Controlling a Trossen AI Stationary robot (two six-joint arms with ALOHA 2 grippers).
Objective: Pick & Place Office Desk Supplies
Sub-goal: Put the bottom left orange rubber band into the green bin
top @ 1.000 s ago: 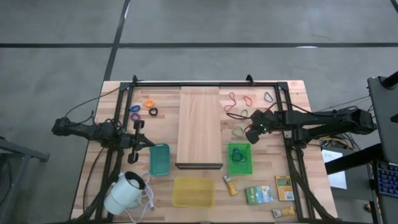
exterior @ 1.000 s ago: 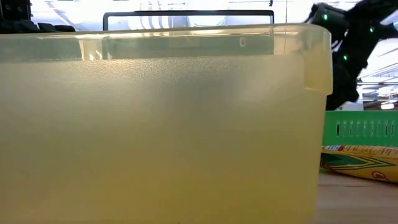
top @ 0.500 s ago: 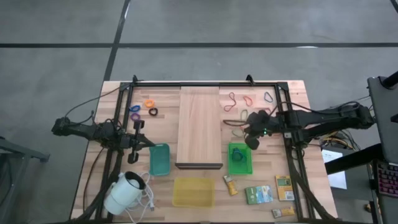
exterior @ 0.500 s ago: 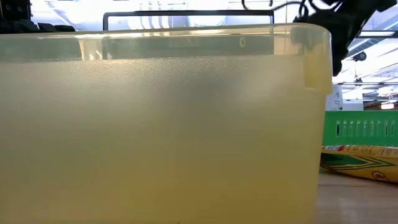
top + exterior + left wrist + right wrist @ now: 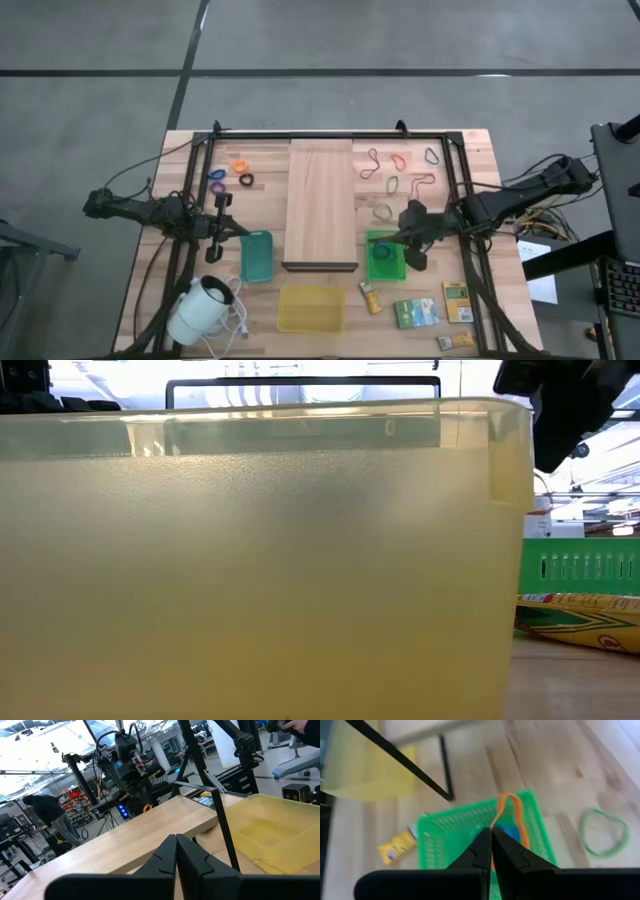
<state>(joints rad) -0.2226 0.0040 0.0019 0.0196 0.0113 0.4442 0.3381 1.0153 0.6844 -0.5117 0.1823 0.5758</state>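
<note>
While an orange rubber band (image 5: 510,812) hung pinched between the closed fingers of the right hand (image 5: 487,842), it dangled directly above the bright green basket (image 5: 437,832), with something blue showing inside the basket beneath the loop. From above, that right hand (image 5: 400,243) sat over the green basket (image 5: 384,265), which stood on the desk (image 5: 480,150) just to the right of the long wooden board (image 5: 320,200). A green rubber band (image 5: 604,831) lay flat on the desk just beside the basket. More loops, red (image 5: 374,161), green (image 5: 392,185) and blue (image 5: 431,156), were scattered on the desk farther back, between the board and the right rail. Near the basket's front lay a small yellow packet (image 5: 371,297), with a green packet (image 5: 416,312) beside it. A yellow tray (image 5: 311,307) stood at the desk's front edge, and a teal basket (image 5: 256,256) left of the board. Orange (image 5: 239,166), purple (image 5: 216,175) and black (image 5: 245,181) rings lay at the back left. The left hand (image 5: 176,851) was closed and empty, near the teal basket.
</note>
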